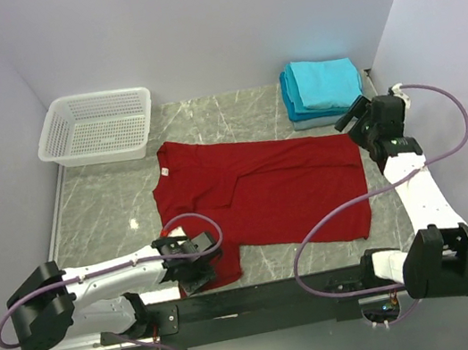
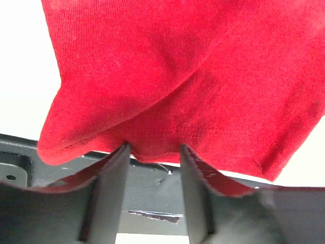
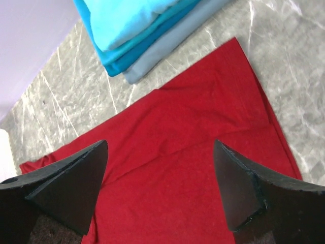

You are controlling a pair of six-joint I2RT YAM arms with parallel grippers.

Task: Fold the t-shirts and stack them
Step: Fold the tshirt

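The red t-shirt (image 1: 282, 189) lies spread on the marble-patterned surface (image 1: 104, 207), neck toward the left wall, hem toward the right. A diagonal fold crosses its middle. Its near left corner reaches the near edge of the surface, at the black rail (image 1: 264, 295).

The left gripper (image 1: 192, 268) sits low at that near left corner. In the left wrist view its fingers (image 2: 109, 193) stand close together, and the edge of the red cloth (image 2: 203, 76) lies between their tips, not yet pinched; the cloth touches both inner edges. The left gripper (image 2: 155, 152) is still closing on the shirt at the seam. The cloth above the tips curls over itself, and the rail shows in the gap below.

The right gripper (image 1: 353, 118) hangs above the far right corner of the red t-shirt, just beside the stack of turquoise t-shirts (image 1: 323, 87). In the right wrist view its fingers (image 3: 71, 188) are spread wide apart and hold nothing; the right gripper (image 3: 161, 147) is clear of the cloth (image 3: 203, 101) beneath it.

The stack (image 3: 132, 25) rests at the far right of the surface (image 3: 284, 61), close to the red shirt's corner but apart from it. It shows a light turquoise layer on top, a deeper blue layer under it and a grey-blue layer at the bottom.

A white mesh basket (image 1: 98, 126) stands at the far left corner, apart from the shirt
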